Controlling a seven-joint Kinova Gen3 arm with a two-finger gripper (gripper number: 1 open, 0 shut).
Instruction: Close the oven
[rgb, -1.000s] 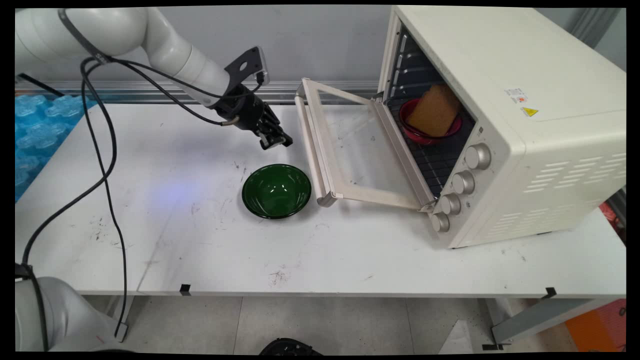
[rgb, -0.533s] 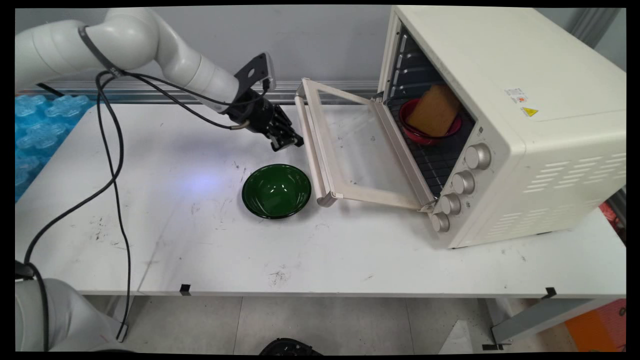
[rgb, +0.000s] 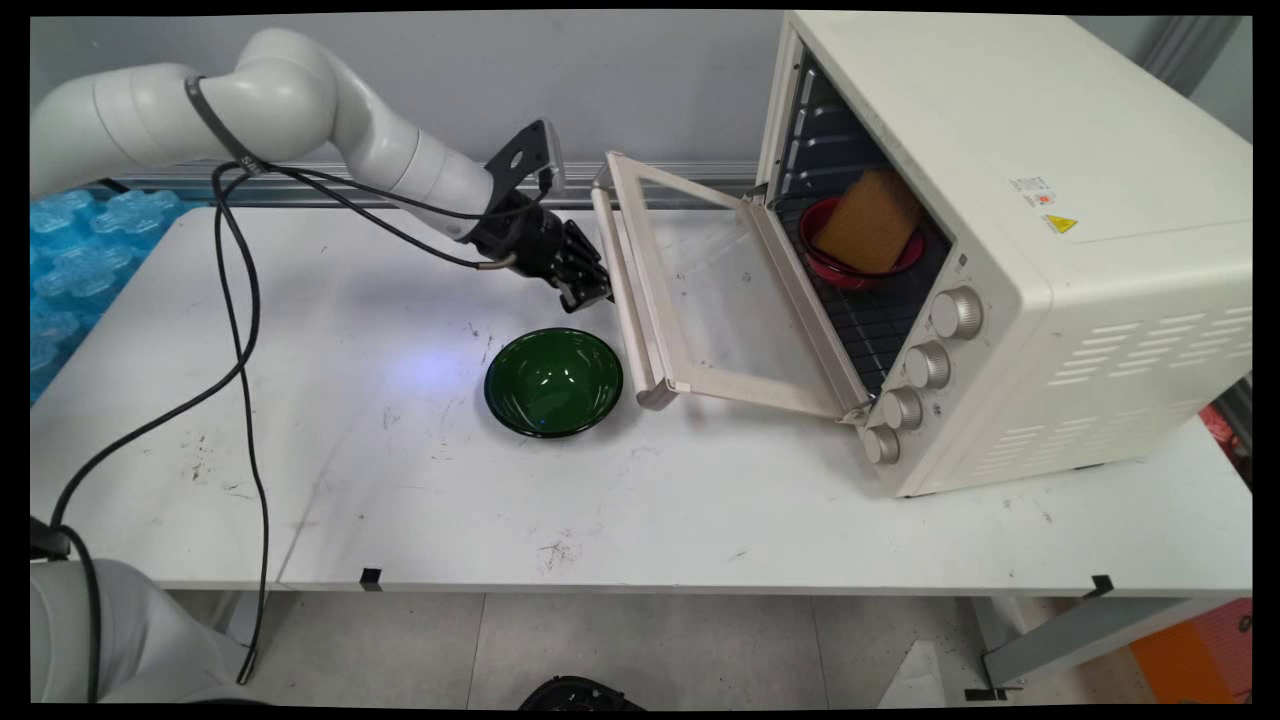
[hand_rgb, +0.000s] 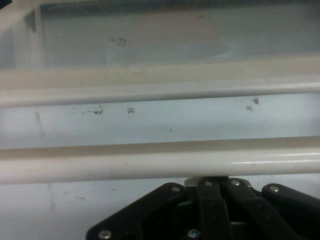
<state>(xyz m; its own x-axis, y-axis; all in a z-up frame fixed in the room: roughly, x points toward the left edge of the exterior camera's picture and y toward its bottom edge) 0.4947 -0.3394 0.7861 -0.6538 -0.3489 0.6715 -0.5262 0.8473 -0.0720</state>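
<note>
Cream metal: oven (rgb: 1010, 230) at the table's right, door (rgb: 700, 290) swung down and open, its glass pane facing up.
Arm: enters from the upper left, black cables hanging from it.
Gripper position: gripper (rgb: 592, 292) points at the door's handle bar (rgb: 622, 300), just beside or touching it; contact cannot be confirmed in the main view.
Hand view only: handle bar (hand_rgb: 160, 161) crosses the frame directly above the gripper (hand_rgb: 207, 181) linkage; the door frame and glass pane (hand_rgb: 165, 37) lie beyond it, with the table surface (hand_rgb: 150, 120) visible through the gap between bar and door.
Gripper state: the fingers appear drawn together in the hand view, with nothing seen between them.
Main view only: green bowl (rgb: 553, 381) stands upright on the white table (rgb: 400, 480), near the door's front corner and below the gripper, apart from both.
Oven interior: red bowl (rgb: 850, 262) on the wire rack, holding a tan sponge-like block (rgb: 868, 222) that leans against the cavity wall.
Controls: four knobs (rgb: 925, 365) in a column on the oven's front panel.
Background: blue packing material (rgb: 70, 260) past the table's left edge.
</note>
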